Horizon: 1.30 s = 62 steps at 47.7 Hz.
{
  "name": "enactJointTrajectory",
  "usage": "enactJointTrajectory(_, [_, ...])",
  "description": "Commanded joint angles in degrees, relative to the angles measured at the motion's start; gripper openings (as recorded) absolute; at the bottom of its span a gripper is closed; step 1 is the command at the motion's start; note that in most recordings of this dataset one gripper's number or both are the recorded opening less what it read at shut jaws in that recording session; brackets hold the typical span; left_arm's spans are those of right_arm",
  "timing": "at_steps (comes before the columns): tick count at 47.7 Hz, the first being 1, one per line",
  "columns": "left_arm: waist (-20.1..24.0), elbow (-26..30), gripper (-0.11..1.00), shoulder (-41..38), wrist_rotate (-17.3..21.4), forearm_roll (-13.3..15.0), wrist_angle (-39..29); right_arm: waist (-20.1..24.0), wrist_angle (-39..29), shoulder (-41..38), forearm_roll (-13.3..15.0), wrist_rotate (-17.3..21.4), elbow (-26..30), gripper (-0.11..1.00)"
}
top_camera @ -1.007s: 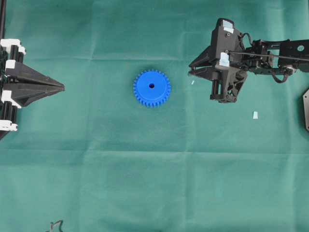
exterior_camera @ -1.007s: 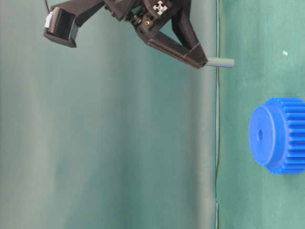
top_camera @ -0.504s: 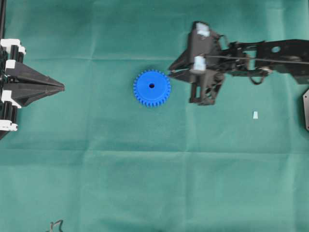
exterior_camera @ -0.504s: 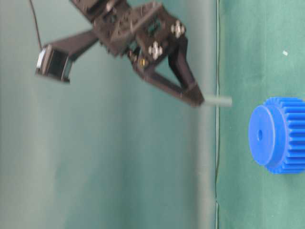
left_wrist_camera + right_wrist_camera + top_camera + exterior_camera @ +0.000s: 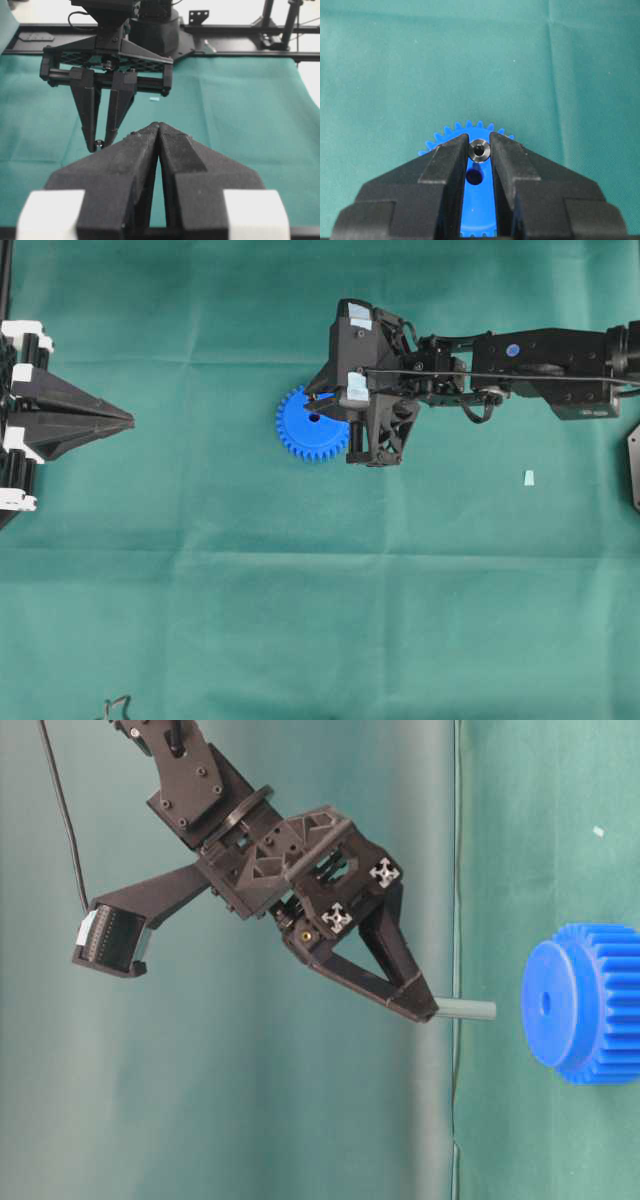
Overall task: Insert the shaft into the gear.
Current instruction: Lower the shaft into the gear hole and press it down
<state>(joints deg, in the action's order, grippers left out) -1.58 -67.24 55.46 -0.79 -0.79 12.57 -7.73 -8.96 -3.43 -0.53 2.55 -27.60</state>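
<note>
right pincer [image 5: 479,150]: clamped on shaft [image 5: 466,1010], poised above gear [image 5: 305,430], not touching
left pincer [image 5: 130,421]: closed, empty, well apart
gear: flat on worktop [image 5: 300,590], hole uncovered
nearby: pale scrap [image 5: 528,478]

green cloth [image 5: 300,590] creased, covers table | pale scrap [image 5: 528,477] lies on it, right side

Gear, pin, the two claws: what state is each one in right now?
gear: lying flat on the cloth, centre hole empty.
shaft: clamped in the right gripper, pointing down at the gear, above it, not yet inserted.
right gripper: shut on the shaft, over the gear.
left gripper: shut, holding nothing, off at the table's left edge.
green cloth: spread flat, creased.
</note>
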Motion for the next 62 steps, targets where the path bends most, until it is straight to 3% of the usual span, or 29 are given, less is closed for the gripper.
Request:
enactJointTrajectory(1, [-0.18, 1.49, 0.00, -0.35, 0.00, -0.09, 0.35, 0.00, 0.09, 0.79, 0.00, 0.18, 1.23, 0.17])
enactJointTrajectory(36, [-0.18, 1.49, 0.00, -0.44, 0.00, -0.09, 0.35, 0.00, 3.43, -6.50, -0.18, 0.70, 0.35, 0.17])
enactJointTrajectory(62, [-0.18, 1.49, 0.00, -0.44, 0.00, -0.09, 0.35, 0.00, 3.60, -7.56, -0.18, 0.62, 0.00, 0.17])
